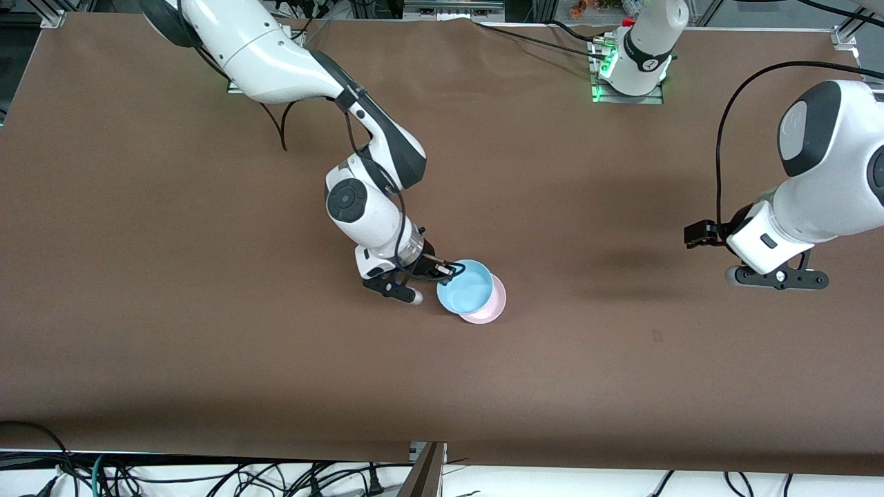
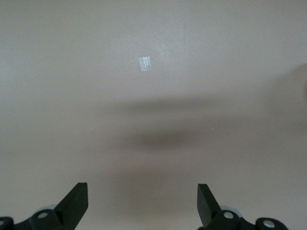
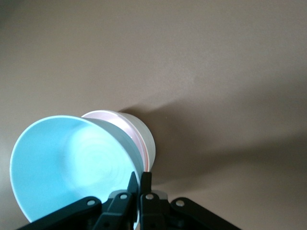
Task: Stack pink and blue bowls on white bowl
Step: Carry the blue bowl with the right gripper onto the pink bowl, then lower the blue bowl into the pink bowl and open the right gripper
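My right gripper (image 1: 449, 269) is shut on the rim of the light blue bowl (image 1: 465, 286) and holds it tilted, partly over the pink bowl (image 1: 492, 305) at the table's middle. In the right wrist view the fingers (image 3: 134, 181) pinch the blue bowl's (image 3: 67, 167) rim. The pink bowl's rim (image 3: 103, 115) shows past it, with a pale white wall (image 3: 147, 139) under it that looks like the white bowl. The front view hides the white bowl. My left gripper (image 1: 777, 276) is open and empty, waiting over bare table at the left arm's end (image 2: 143, 191).
The brown table top (image 1: 207, 310) runs wide around the bowls. A small clear piece of tape (image 2: 145, 63) lies on the table under the left wrist camera. Cables hang along the table's edge nearest the front camera (image 1: 207, 476).
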`<action>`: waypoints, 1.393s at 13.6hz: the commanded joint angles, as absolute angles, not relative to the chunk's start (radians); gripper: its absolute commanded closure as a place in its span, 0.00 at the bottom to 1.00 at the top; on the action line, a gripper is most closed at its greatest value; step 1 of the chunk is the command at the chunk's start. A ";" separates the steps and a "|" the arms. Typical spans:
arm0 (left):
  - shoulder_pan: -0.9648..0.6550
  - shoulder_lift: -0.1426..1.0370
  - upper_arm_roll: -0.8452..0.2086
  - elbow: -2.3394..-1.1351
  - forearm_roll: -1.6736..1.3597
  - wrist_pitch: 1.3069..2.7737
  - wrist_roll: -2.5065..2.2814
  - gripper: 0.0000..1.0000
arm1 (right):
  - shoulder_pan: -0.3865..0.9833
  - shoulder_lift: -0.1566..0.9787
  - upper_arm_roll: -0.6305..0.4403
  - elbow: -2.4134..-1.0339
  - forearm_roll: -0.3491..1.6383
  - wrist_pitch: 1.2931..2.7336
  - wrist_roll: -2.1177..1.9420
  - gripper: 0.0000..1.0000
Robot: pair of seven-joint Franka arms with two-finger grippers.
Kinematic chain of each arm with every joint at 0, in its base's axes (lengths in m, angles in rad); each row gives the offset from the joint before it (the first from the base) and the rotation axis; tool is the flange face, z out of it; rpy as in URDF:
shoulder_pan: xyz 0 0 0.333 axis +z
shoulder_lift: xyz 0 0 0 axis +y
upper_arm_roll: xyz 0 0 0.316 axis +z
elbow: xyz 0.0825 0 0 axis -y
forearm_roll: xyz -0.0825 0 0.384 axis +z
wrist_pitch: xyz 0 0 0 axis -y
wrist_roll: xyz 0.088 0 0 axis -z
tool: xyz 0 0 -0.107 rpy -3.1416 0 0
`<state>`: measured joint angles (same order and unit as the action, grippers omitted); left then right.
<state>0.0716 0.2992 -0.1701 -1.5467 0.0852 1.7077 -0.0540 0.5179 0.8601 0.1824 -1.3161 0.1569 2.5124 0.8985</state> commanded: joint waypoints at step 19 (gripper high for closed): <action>0.086 0.265 -0.178 -1.586 0.097 1.726 -0.034 0.00 | 0.647 0.985 0.069 -1.192 0.100 2.554 0.937 1.00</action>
